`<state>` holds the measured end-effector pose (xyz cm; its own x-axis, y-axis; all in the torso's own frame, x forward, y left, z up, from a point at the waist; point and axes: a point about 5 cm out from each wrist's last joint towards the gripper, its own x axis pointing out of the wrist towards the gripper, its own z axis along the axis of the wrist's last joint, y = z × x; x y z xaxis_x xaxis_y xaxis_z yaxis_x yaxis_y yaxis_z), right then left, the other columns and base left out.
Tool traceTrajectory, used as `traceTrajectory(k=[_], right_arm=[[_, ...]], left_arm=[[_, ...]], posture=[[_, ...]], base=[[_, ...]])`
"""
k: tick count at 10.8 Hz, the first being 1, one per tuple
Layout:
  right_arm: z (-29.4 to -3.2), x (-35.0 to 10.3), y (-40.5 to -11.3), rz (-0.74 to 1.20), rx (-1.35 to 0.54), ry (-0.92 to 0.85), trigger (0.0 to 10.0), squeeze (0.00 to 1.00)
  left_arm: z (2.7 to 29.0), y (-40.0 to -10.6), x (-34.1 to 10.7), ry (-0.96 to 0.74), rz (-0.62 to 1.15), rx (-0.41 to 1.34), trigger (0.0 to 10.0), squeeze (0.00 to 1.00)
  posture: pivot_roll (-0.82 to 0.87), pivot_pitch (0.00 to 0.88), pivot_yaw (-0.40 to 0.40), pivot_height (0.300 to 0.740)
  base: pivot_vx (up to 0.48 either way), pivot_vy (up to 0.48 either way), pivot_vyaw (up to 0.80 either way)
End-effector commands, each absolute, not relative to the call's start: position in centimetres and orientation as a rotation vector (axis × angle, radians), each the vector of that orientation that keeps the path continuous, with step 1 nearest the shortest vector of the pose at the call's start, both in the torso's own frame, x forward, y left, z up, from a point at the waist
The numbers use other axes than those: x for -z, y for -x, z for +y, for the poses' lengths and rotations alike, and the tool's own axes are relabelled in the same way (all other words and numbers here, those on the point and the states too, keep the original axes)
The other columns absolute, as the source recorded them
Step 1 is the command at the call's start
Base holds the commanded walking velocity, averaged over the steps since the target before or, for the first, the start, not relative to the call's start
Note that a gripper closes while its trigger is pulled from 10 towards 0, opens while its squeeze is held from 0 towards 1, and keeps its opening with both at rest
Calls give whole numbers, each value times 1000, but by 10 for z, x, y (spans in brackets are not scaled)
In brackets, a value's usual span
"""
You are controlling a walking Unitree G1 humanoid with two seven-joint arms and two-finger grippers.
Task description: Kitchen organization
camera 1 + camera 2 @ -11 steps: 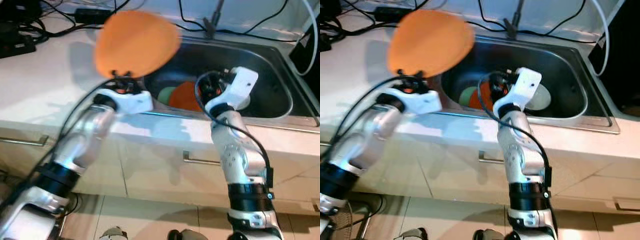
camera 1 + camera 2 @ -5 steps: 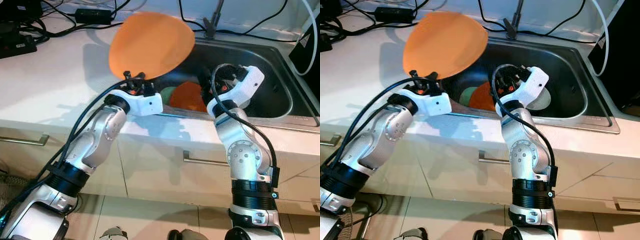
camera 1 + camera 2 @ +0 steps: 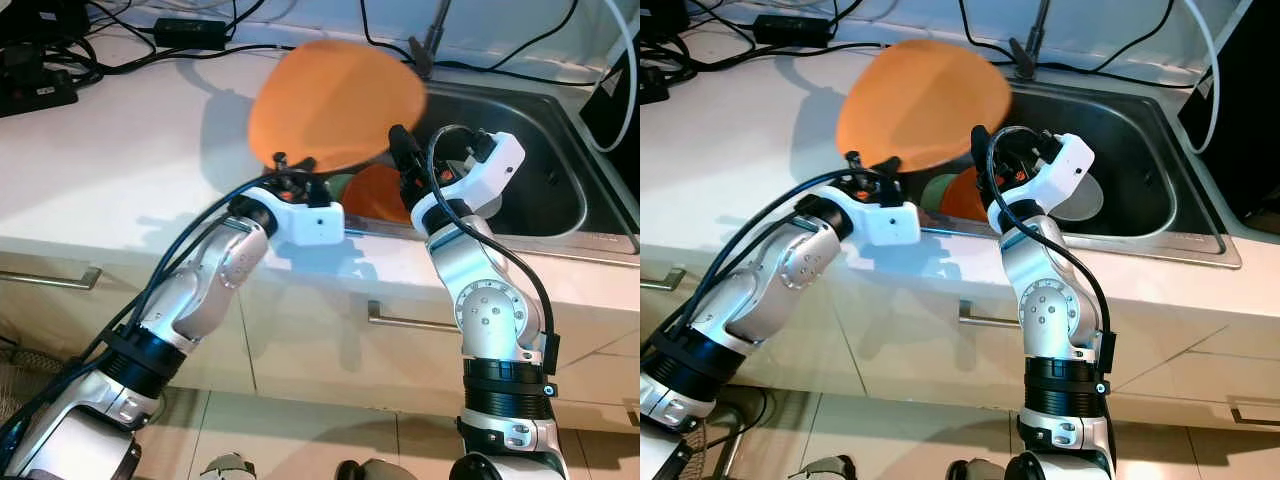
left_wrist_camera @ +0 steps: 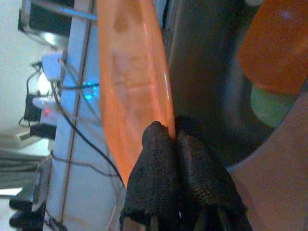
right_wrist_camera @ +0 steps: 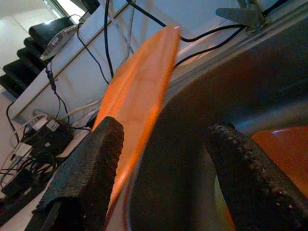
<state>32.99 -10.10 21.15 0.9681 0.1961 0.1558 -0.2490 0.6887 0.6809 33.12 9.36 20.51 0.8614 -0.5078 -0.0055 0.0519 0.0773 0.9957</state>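
Left eye view, upper centre: the left end effector [image 3: 290, 172] is clamped on the orange plate [image 3: 335, 105] above the sink [image 3: 560, 195] edge. The right end effector [image 5: 163, 159], fingers apart, should close squarely on the rim before any handover.

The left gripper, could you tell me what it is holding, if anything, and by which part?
The left gripper is shut on the orange plate, pinching it at its lower rim.
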Motion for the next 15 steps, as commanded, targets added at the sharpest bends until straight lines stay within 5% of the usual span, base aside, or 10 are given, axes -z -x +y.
traceTrajectory(k=[1, 4, 5, 6, 15], right_arm=[[-87, -226, -331, -95, -301, -836, 10000, 0], [-87, -224, -332, -86, -299, -840, 10000, 0], [-87, -224, -332, -88, -295, -843, 2039, 0], [-88, -224, -332, -90, -291, -850, 0, 0], [-91, -222, -333, -83, -275, -879, 0, 0]], left_arm=[[81, -325, -217, -1429, -475, 454, 10000, 0], [77, -322, -219, -1419, -503, 471, 10000, 0], [77, -322, -218, -1417, -504, 474, 10000, 0], [78, -322, -218, -1416, -501, 474, 10000, 0], [78, -322, -217, -1415, -497, 483, 10000, 0]], posture=[[11, 83, -101, 740], [14, 80, -103, 740], [15, 82, -104, 740], [15, 82, -104, 740], [12, 97, -105, 740]], base=[[0, 0, 0], [0, 0, 0], [0, 0, 0], [0, 0, 0], [0, 0, 0]])
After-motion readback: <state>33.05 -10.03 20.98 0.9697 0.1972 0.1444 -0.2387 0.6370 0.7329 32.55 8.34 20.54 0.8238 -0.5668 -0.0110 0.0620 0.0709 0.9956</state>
